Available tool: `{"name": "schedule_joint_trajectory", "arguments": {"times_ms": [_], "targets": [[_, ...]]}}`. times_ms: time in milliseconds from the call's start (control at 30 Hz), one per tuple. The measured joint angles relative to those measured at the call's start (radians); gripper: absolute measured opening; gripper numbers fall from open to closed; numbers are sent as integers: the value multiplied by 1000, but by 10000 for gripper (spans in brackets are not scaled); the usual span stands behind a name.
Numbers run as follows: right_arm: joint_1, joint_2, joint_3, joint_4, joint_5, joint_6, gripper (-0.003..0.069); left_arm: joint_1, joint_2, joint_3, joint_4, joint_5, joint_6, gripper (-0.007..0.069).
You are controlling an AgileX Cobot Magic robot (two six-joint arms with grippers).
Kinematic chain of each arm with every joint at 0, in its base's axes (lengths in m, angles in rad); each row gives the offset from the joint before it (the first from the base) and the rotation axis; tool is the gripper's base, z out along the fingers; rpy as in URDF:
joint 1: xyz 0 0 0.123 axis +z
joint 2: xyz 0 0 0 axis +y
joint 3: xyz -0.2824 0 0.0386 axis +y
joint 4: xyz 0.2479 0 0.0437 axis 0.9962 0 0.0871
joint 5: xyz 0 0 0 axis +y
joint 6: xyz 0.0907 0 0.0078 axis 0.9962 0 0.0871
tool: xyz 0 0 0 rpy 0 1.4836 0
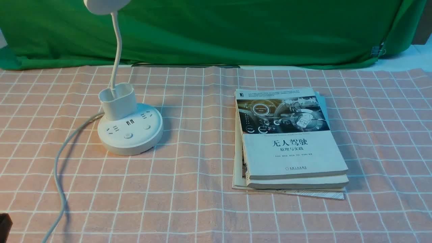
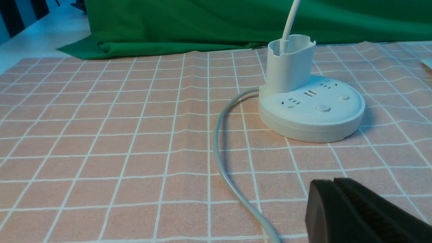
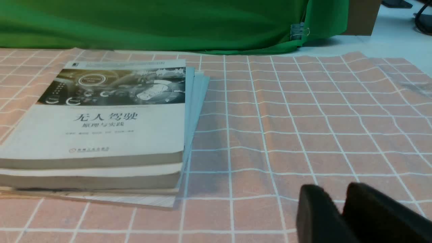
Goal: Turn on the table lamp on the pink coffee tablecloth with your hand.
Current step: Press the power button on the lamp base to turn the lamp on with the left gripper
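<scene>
The white table lamp [image 1: 130,130] stands on the pink coffee tablecloth [image 1: 189,189] at the left. Its round base has sockets, USB ports and buttons, and its cup-like holder [image 1: 117,100] carries a thin neck up to the head [image 1: 104,5], which is cut off by the frame edge. Its grey cord [image 1: 59,175] runs toward the near edge. My left gripper [image 2: 334,182] is shut and empty, low over the cloth, short of the lamp base [image 2: 312,113] and beside the cord [image 2: 224,162]. My right gripper [image 3: 335,190] is empty over bare cloth, its jaws slightly apart.
A stack of books [image 1: 290,141] lies right of centre; it also shows in the right wrist view [image 3: 98,125]. A green backdrop cloth [image 1: 236,30] hangs along the far edge, held by a clip [image 1: 378,51]. A black part of my left arm [image 1: 4,224] shows at the near left corner.
</scene>
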Motion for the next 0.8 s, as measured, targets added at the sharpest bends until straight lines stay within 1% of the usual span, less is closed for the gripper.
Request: {"name": "schedule_joint_trajectory", "arguments": {"times_ms": [800], "targets": [[0, 0, 0, 0, 1, 0, 236, 0, 0, 0, 4, 0, 0, 21]]}}
